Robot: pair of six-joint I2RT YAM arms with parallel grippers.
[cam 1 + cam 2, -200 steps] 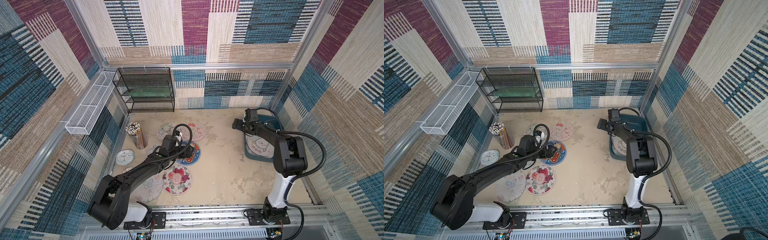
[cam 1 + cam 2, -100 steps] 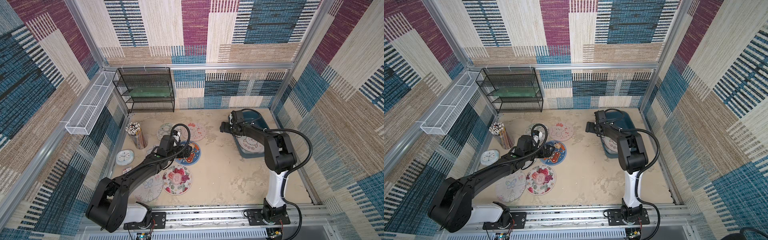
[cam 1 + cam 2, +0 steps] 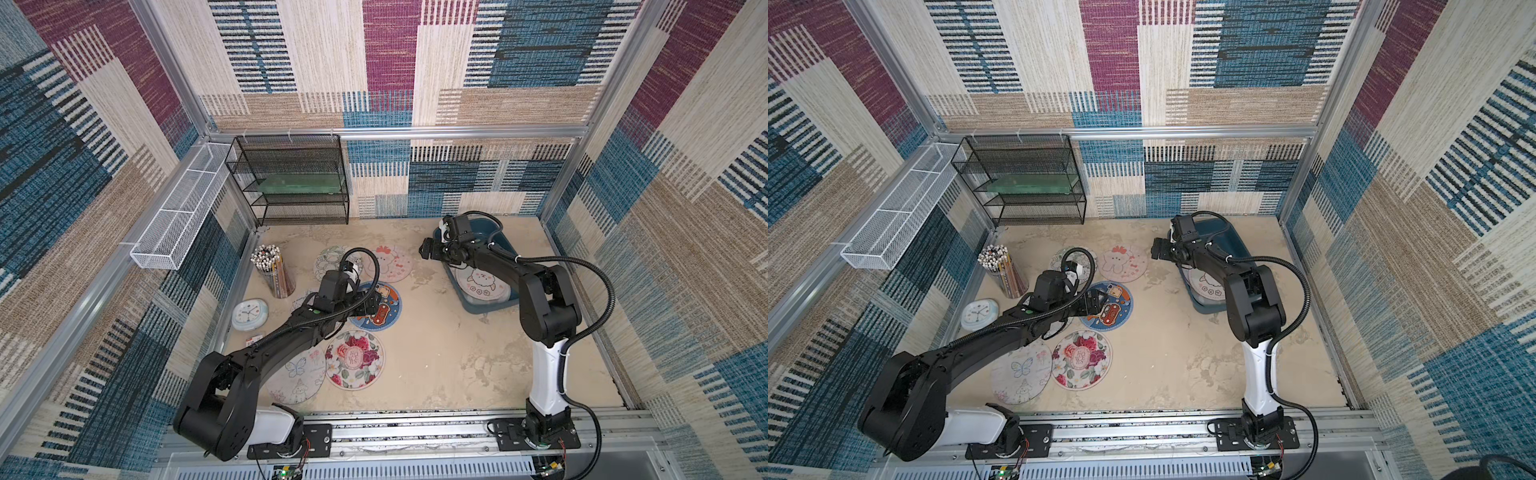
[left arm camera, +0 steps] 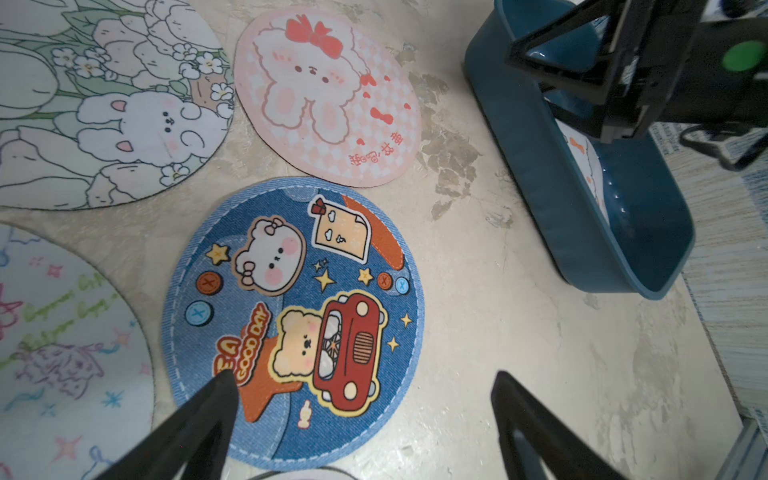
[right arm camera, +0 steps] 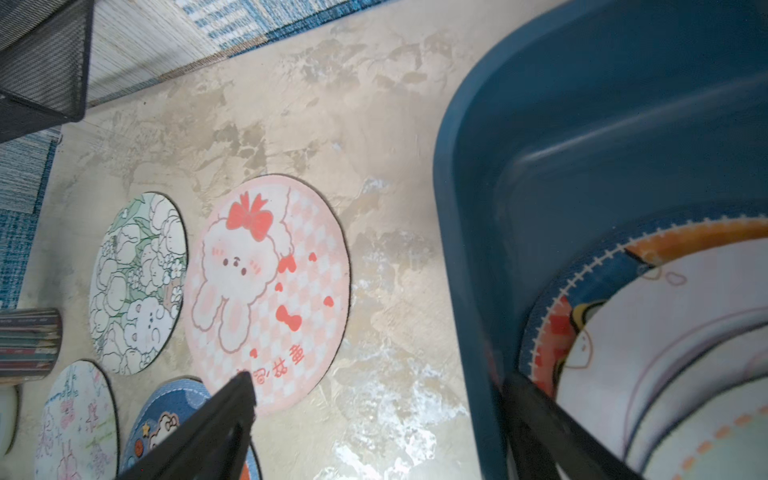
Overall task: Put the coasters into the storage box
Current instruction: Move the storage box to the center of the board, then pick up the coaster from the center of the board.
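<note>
While wide-jawed — left gripper (image 4: 363, 376) low over coaster (image 4: 286, 266)

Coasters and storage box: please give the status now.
Left tool open, empty, above blue coaster. Right tool open, empty, over storage box wall. Some coasters inside, others on table. Nothing blocking.

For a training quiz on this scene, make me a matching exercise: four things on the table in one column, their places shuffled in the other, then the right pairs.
Things:
1. sheep coaster
2. rose coaster
3. blue car coaster
4. clock

Places:
A. partly below the left gripper
B. near the pencil cup, by the side wall
C. inside the storage box
D. beside the butterfly coaster, toward the robot's bases

Pairs: 1-C, 2-D, 3-A, 4-B
</note>
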